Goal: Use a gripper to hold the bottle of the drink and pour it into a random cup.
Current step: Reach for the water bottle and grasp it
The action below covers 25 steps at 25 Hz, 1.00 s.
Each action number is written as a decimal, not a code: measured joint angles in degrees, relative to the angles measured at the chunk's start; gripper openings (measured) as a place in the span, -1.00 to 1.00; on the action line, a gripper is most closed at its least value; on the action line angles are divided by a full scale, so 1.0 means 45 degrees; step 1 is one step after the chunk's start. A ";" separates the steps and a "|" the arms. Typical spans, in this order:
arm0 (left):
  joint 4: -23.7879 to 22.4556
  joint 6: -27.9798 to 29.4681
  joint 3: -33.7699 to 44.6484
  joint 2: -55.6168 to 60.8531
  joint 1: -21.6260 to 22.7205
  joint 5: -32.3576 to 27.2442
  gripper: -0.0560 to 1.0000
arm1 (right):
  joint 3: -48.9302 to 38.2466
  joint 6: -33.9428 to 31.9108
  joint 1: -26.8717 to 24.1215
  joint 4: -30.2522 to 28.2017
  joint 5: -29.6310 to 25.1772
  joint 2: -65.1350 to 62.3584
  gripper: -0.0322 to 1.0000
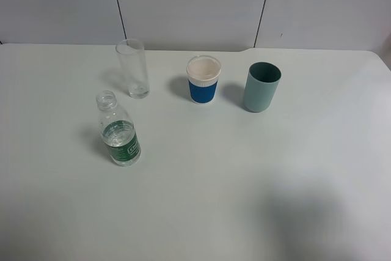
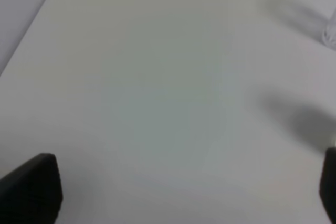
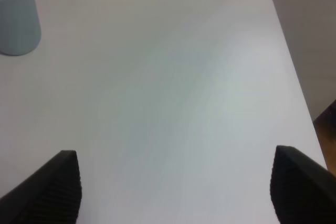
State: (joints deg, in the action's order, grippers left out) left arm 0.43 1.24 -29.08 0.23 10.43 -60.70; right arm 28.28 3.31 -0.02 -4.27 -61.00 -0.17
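Two tools are in play, and neither is caught in the high view; each is known only from its own wrist camera. The left tool [image 2: 189, 182] is spread as wide as it goes, its jaws standing at the outer margins of its view with nothing but bare table [image 1: 201, 200] between them, so nothing is held. The right tool [image 3: 176, 182] is only part open and empty, looking along the table's right edge with the teal cup [image 3: 18, 17] ahead of it. The bottle [image 1: 120, 129] is found upright on the left half of the table, roughly midway between the near and far edges, its long axis vertical and its capless neck pointing up. The tall clear glass [image 1: 133, 68] is set just beyond it toward the far edge, near but apart, with the blue-and-white cup [image 1: 203, 79] and the teal cup lined up further toward the right edge. The left tool is judged the nearer to the bottle, given that side of the table, so a level approach from the side, with the jaws across the body, would seem called for. Much is left unclear: the left wrist view is blurred, and the bottle cannot be picked out in it. Only a pale clear sliver [image 2: 331, 32] is cut off at the frame's margin, and whether it is glass or bottle cannot be told. How far either tool stands from the bottle cannot be read.
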 joint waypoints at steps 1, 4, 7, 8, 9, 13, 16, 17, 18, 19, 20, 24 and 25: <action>0.0015 0.0000 0.0000 0.0000 0.0000 0.0000 0.99 | 0.0000 0.0000 0.0000 0.0000 0.0000 0.0000 0.50; 0.0236 -0.0015 0.0000 0.0000 0.0000 0.0000 0.99 | 0.0000 0.0000 0.0000 0.0000 0.0000 0.0000 0.50; 0.0575 -0.0153 0.0000 0.0000 0.0000 0.0000 0.99 | 0.0000 0.0000 0.0000 0.0000 0.0000 0.0000 0.50; 0.0780 -0.0276 0.0000 0.0000 0.0000 0.0000 0.99 | 0.0000 0.0000 0.0000 0.0000 0.0000 0.0000 0.50; 0.1004 -0.0538 0.0000 0.0000 0.0000 0.0013 0.99 | 0.0000 0.0000 0.0000 0.0000 0.0000 0.0000 0.50; 0.2175 -0.1622 -0.0143 -0.0447 0.0000 0.0264 0.99 | 0.0000 0.0000 0.0005 0.0000 0.0000 0.0000 0.50; 0.2768 -0.1838 -0.0408 -0.1065 0.0000 0.1135 0.99 | 0.0000 0.0000 0.0000 0.0000 0.0000 0.0000 0.50; 0.2881 -0.1866 -0.0450 -0.1271 0.0000 0.1378 0.99 | 0.0000 0.0000 0.0000 0.0000 0.0000 0.0000 0.50; 0.2925 -0.1882 -0.0462 -0.1433 0.0000 0.1630 0.99 | 0.0000 0.0000 0.0000 0.0000 0.0000 0.0000 0.50; 0.2940 -0.1918 -0.0462 -0.1623 0.0000 0.1840 0.99 | 0.0000 0.0000 0.0000 0.0000 0.0000 0.0000 0.50; 0.2940 -0.2035 -0.0462 -0.1829 0.0000 0.2035 0.99 | 0.0000 0.0000 0.0000 0.0000 0.0000 0.0000 0.50; 0.2767 -0.2571 -0.0462 -0.2722 0.0000 0.2675 0.99 | 0.0000 0.0000 0.0000 0.0000 0.0000 0.0000 0.50; 0.2630 -0.2696 -0.0462 -0.2987 0.0000 0.2878 0.99 | 0.0000 0.0000 0.0000 0.0000 0.0000 0.0000 0.50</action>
State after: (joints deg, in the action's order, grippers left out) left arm 12.27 -10.89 -31.16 -13.21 10.43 -47.75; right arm 28.28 3.31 -0.02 -4.27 -61.00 -0.17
